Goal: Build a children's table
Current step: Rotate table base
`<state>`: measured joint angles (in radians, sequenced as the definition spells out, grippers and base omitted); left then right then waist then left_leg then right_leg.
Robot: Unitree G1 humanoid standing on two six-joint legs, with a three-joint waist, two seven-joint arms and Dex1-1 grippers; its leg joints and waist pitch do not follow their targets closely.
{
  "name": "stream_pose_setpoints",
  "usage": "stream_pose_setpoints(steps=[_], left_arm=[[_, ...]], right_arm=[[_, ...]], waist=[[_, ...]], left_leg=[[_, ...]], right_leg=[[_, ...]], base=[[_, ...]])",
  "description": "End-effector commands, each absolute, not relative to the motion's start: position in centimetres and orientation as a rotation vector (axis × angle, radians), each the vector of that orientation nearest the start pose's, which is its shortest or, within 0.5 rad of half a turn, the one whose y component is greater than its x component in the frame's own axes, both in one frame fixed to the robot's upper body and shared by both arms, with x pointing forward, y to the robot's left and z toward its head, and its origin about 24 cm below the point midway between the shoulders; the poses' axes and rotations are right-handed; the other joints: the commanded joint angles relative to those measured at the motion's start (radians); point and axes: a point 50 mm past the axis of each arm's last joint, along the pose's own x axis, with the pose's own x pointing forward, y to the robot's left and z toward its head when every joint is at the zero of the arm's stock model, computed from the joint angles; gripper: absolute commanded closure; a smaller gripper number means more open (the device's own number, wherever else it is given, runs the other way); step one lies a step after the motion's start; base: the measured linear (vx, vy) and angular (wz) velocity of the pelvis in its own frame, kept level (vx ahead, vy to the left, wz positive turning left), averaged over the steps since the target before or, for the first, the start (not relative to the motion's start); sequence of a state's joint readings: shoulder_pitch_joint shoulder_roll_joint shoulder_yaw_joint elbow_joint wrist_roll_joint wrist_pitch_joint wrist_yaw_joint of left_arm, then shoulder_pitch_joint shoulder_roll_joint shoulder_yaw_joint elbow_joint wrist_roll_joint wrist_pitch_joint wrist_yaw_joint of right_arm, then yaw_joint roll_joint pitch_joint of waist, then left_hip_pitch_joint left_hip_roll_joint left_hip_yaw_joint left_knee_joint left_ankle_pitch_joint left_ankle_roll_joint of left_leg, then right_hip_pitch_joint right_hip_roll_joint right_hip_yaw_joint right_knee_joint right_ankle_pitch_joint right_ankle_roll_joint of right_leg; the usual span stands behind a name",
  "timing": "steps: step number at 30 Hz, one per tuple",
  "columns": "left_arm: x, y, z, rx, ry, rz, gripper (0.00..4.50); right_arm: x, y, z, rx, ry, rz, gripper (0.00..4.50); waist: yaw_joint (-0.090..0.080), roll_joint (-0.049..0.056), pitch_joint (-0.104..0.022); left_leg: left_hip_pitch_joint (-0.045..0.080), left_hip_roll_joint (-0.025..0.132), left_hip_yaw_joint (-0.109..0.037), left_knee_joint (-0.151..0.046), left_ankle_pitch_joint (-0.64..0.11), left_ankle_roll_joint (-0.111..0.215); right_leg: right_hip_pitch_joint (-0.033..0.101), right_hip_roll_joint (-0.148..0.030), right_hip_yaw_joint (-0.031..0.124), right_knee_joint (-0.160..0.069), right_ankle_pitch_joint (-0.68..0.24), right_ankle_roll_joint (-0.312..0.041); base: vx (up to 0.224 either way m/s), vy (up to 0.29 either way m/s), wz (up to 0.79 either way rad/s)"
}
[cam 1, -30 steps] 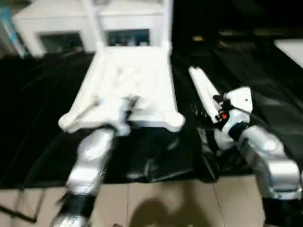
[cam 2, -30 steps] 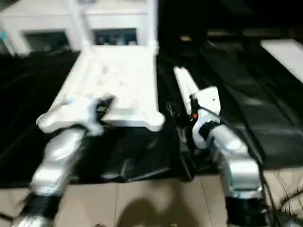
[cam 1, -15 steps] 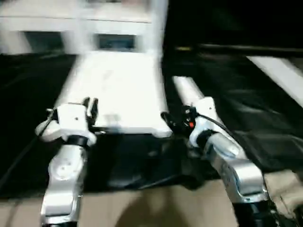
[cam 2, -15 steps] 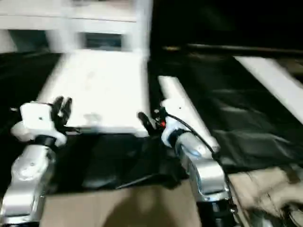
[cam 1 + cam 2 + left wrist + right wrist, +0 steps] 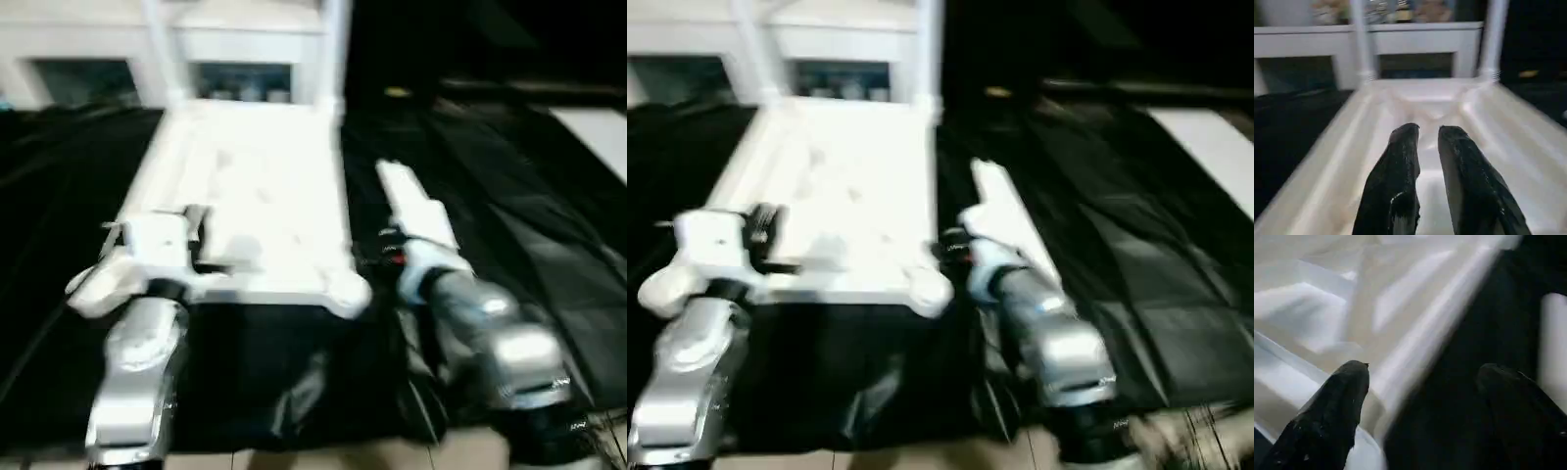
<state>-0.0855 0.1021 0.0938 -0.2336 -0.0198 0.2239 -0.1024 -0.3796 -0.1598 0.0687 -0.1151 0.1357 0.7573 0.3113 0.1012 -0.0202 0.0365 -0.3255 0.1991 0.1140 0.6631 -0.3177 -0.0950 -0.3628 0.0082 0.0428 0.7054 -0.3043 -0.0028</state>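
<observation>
No lettering, label, brand mark or number can be read on anything in these blurred views.

Smooth white plastic tabletop (image 5: 265, 196), glossy crinkled black sheeting (image 5: 509, 215) beneath it, shiny silver metal forearms (image 5: 137, 372), black fingers (image 5: 1396, 186) with a dull sheen, glass-fronted white cabinet (image 5: 1415, 41)

Your tabletop (image 5: 257, 196) lies underside up on the black sheet (image 5: 59, 245), two legs (image 5: 338, 49) standing upright at its far corners by the white cabinet (image 5: 245, 44). Your left gripper (image 5: 193, 223) sits over the tabletop's near-left part. Loose legs (image 5: 411, 201) lie right of it, with your right arm (image 5: 480, 323) beside them.
</observation>
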Motion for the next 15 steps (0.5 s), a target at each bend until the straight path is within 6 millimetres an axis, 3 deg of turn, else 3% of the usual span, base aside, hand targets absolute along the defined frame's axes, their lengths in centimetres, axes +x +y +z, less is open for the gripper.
stream_pose_setpoints(steps=[1,2,3,4,5,6,7,8,10,12,13,15], left_arm=[[26.3,17.7,10.0,0.088,-0.087,-0.03,3.53],[26.3,17.8,9.9,0.089,-0.08,-0.021,3.51],[26.2,17.9,9.8,0.098,-0.078,-0.015,3.5],[26.2,17.9,9.8,0.101,-0.076,-0.015,3.5],[26.2,18.0,9.8,0.105,-0.072,-0.018,3.5],[26.2,18.0,9.9,0.117,-0.072,-0.026,3.5],[26.3,18.0,9.9,0.125,-0.072,-0.031,3.5],[26.3,18.0,10.0,0.127,-0.071,-0.047,3.5],[26.4,17.8,10.3,0.13,-0.08,-0.092,3.5],[26.5,17.6,10.6,0.122,-0.081,-0.151,3.5],[26.5,17.5,10.7,0.121,-0.077,-0.185,3.5],[26.5,17.0,10.8,0.135,-0.064,-0.305,3.5]], right_arm=[[30.5,-12.2,9.9,-0.03,0.322,0.449,0.61],[30.8,-12.5,9.9,-0.042,0.342,0.423,0.44],[31.0,-12.8,9.9,-0.039,0.358,0.402,0.34],[31.0,-12.9,9.8,-0.034,0.375,0.393,0.27],[31.1,-12.9,9.8,-0.035,0.396,0.391,0.24],[31.1,-13.0,9.7,-0.044,0.418,0.382,0.24],[31.1,-13.1,9.8,-0.052,0.437,0.377,0.17],[31.1,-13.2,9.8,-0.056,0.453,0.368,0.07],[31.3,-13.5,10.0,-0.064,0.471,0.34,0.07],[31.7,-13.9,10.3,-0.069,0.487,0.298,0.07],[31.9,-14.1,10.5,-0.072,0.492,0.276,0.07],[32.3,-14.9,10.8,-0.078,0.521,0.198,0.07]], waist=[[0.015,0.01,-0.095],[0.021,0.008,-0.09],[0.037,0.003,-0.075],[0.044,0.002,-0.066],[0.046,0.005,-0.059],[0.044,0.002,-0.053],[0.038,0.004,-0.046],[0.035,0.004,-0.043],[0.026,-0.004,-0.03],[0.022,-0.004,-0.026],[0.02,-0.004,-0.025],[0.01,-0.003,-0.023]], left_leg=[[0.036,-0.04,0.028,-0.014,0.761,0.055],[0.027,-0.037,0.03,-0.02,0.739,0.046],[-0.003,-0.032,0.034,-0.037,0.616,-0.001],[-0.005,-0.013,0.031,-0.064,0.423,-0.06],[0.001,0.001,0.026,-0.085,0.275,-0.1],[0.006,0.006,0.026,-0.095,0.202,-0.114],[0.014,0.008,0.023,-0.109,0.087,-0.127],[0.016,0.009,0.023,-0.113,0.046,-0.127],[0.015,0.008,0.025,-0.125,-0.042,-0.109],[0.013,0.008,0.026,-0.13,-0.075,-0.103],[0.011,0.009,0.026,-0.132,-0.082,-0.102],[0.013,0.005,0.026,-0.135,-0.105,-0.098]], right_leg=[[0.066,-0.006,0.017,0.004,1.077,0.017],[0.066,-0.007,0.019,-0.002,1.067,0.026],[0.073,-0.024,0.026,-0.02,1.015,0.033],[0.066,-0.048,0.027,-0.043,0.882,0.027],[0.06,-0.066,0.025,-0.061,0.732,0.012],[0.055,-0.072,0.024,-0.074,0.634,0.004],[0.052,-0.078,0.021,-0.091,0.443,-0.011],[0.05,-0.081,0.022,-0.098,0.359,-0.018],[0.04,-0.089,0.026,-0.122,0.075,-0.045],[0.031,-0.095,0.03,-0.135,-0.093,-0.054],[0.03,-0.096,0.029,-0.137,-0.131,-0.057],[0.013,-0.096,0.029,-0.145,-0.24,-0.05]], base=[[-0.019,-0.052,0.11],[-0.06,-0.049,0.01],[-0.06,-0.049,0.01],[-0.096,-0.042,-0.02],[-0.136,-0.046,0.05],[-0.136,-0.046,0.05],[-0.151,-0.056,0.07],[-0.144,-0.048,0.05],[-0.142,-0.041,0.05],[-0.1,-0.024,0.01],[-0.121,-0.022,-0.02],[-0.134,-0.025,0.0]])
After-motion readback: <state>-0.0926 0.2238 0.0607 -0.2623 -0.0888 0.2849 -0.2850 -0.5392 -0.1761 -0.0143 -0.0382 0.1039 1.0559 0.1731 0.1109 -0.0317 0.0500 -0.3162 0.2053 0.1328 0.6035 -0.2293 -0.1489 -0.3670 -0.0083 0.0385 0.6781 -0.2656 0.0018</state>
